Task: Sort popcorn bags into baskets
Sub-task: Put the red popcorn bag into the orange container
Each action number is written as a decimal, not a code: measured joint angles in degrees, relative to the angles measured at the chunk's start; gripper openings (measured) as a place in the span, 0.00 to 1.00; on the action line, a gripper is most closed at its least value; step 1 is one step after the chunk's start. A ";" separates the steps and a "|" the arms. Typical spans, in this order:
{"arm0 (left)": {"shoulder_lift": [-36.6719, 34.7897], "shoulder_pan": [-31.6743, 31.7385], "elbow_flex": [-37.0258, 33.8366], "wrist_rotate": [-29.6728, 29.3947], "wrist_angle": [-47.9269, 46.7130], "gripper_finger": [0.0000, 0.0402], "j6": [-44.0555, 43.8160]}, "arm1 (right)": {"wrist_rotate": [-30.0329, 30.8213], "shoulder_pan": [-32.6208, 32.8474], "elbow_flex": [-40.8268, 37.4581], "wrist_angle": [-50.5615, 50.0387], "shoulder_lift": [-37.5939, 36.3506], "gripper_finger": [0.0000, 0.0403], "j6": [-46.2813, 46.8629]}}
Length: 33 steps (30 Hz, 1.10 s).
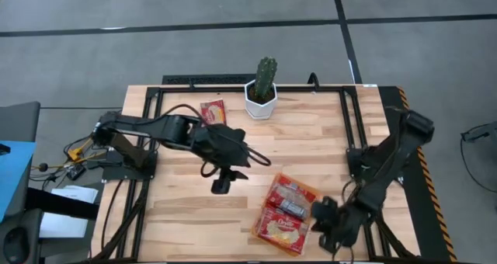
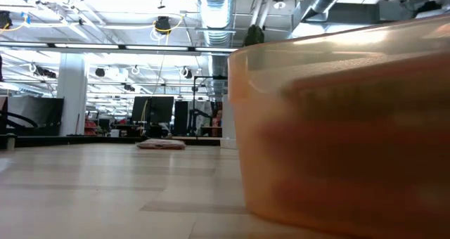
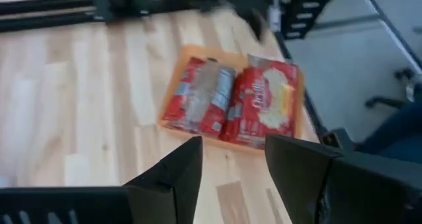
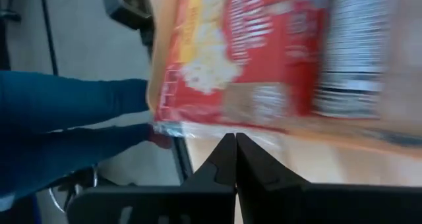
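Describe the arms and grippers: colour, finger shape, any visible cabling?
Both arms are matte black with chunky jointed links. The left gripper has two broad, flat, wedge-shaped black fingers. The right gripper has matching black fingers tapering to narrow tips. Black cables loop around the left arm, with orange and yellow wiring near its base.

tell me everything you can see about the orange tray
The orange tray is shallow, rectangular, translucent plastic, lying flat and skewed near the table's front edge by the right arm. Red popcorn bags fill it, one showing a silver panel, one a yellow popcorn picture. The right tool sits shut beside it.
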 joint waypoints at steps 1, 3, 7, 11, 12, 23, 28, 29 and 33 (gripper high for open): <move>-0.52 -0.38 -0.03 -1.36 -0.14 0.39 -0.65 | -0.36 0.24 0.01 2.99 2.32 0.04 0.04; -1.35 -1.10 -0.01 -4.33 -0.07 0.39 -1.10 | -2.46 0.41 0.01 7.73 6.35 0.06 0.14; -1.39 -2.22 -0.03 -7.92 -0.29 0.39 -1.38 | -7.27 0.05 0.12 13.34 12.31 0.07 0.16; -0.89 -2.43 -0.03 -8.09 -1.19 0.39 -1.45 | -8.72 -0.98 1.78 13.12 15.51 0.05 -1.82; -0.80 -2.42 -0.05 -8.11 -1.95 0.39 -1.62 | -8.97 -1.35 2.30 13.08 15.78 0.04 -2.54; -1.04 -2.42 -1.09 -9.30 -6.69 0.39 -3.51 | -10.59 -1.76 6.08 4.94 11.71 0.07 -4.51; -3.87 -1.59 -13.12 -23.08 -6.68 0.39 -7.89 | -10.14 -1.40 6.54 2.11 9.78 0.04 -2.54; -5.00 -0.75 -16.38 -26.31 -5.88 0.39 -11.09 | -9.91 -1.44 6.55 1.48 9.58 0.04 -1.65; -11.36 5.06 -32.50 -28.40 3.97 0.42 -23.04 | -8.87 -1.46 6.52 0.36 9.23 0.07 1.39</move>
